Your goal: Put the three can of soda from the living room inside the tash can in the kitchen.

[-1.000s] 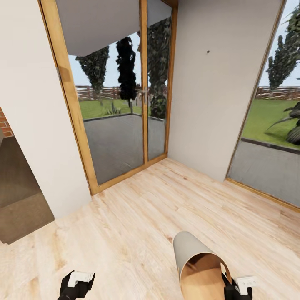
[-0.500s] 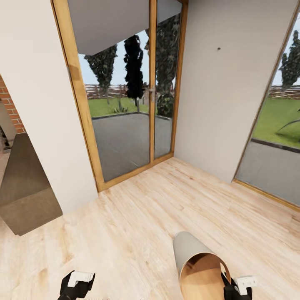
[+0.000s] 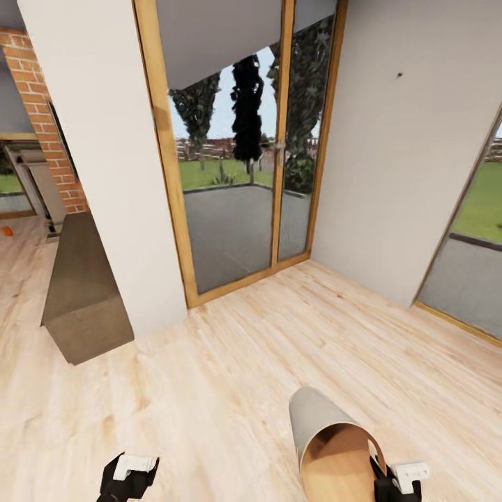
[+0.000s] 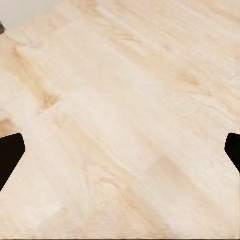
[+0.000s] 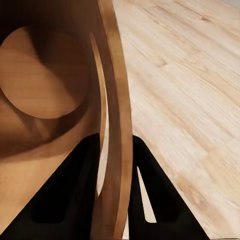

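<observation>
I have the tash can (image 3: 328, 436) at the lower right of the head view, carried tipped over so its pale grey outside faces away and its brown wood-coloured inside opens toward the camera. The right tool (image 3: 387, 477) sits at its rim at the bottom edge of the frame. In the right wrist view the two dark fingers (image 5: 65, 195) stand one on each side of the bin's wall (image 5: 117, 150), clamped on the rim, with the round wooden bottom of the bin visible deep inside. I see nothing lying inside the bin.

My left tool (image 3: 129, 477) is at the lower left of the head view, apart from the bin and holding nothing. In the left wrist view its black fingertips (image 4: 10, 152) show at the two side edges of the frame, spread wide, with bare floor between them.

Under everything is the light wood floor (image 3: 230, 376). Ahead, in the upper middle of the head view, are wood-framed glass doors (image 3: 240, 160) with grass, dark trees and a fence beyond them. A white wall (image 3: 390, 139) runs to their right, and another glazed opening (image 3: 470, 258) is at the right edge. Left of the doors a white pillar (image 3: 104, 153) stands, with a low dark cabinet (image 3: 80, 293) against it. Behind that, at the upper left, is a red-brick chimney (image 3: 45, 118). A small orange thing (image 3: 7, 231) lies on the floor at the far left edge, too small for me to tell what it is
</observation>
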Available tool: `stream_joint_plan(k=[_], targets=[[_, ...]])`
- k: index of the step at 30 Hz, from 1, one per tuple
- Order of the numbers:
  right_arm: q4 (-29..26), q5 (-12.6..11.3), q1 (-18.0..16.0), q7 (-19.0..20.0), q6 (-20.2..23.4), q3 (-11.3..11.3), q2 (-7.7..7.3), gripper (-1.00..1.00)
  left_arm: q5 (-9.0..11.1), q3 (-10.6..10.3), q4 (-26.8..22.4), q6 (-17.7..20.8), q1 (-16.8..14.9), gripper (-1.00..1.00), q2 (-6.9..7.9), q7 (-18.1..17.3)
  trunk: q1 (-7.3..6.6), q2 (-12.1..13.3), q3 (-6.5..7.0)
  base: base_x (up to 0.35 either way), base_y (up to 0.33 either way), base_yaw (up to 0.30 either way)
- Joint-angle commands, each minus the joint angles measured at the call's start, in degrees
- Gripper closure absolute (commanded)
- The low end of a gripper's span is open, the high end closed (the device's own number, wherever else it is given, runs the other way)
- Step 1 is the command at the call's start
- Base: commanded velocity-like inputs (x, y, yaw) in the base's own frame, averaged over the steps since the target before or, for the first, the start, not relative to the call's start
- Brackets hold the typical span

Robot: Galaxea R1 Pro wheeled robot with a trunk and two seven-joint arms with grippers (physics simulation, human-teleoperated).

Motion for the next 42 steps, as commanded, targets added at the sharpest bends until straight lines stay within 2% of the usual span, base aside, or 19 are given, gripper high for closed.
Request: stream_joint_plan(k=[1, 30, 42], targets=[[-0.1, -0.1, 0.0, 0.2, 0.0, -0.3, 0.01, 1.00, 0.0, 0.0, 0.0, 0.0, 0.0, -1.00, 0.00, 0.0, 0.00, 0.0, -0.05, -0.294, 0.114, 0.187], [0.7, -0.1, -0.1, 0.2, 0.0, -0.2, 0.01, 1.00, 0.0, 0.0, 0.0, 0.0, 0.0, -1.00, -0.10, 0.0, 0.00, 0.0, -1.73, -0.307, 0.027, 0.187], [0.7, -0.1, 0.0, 0.2, -0.1, -0.2, 0.01, 1.00, 0.1, 0.0, 0.0, -0.1, 0.0, -1.00, -0.10, 0.1, 0.00, 0.0, -2.42, -0.037, 0.000, 0.187]])
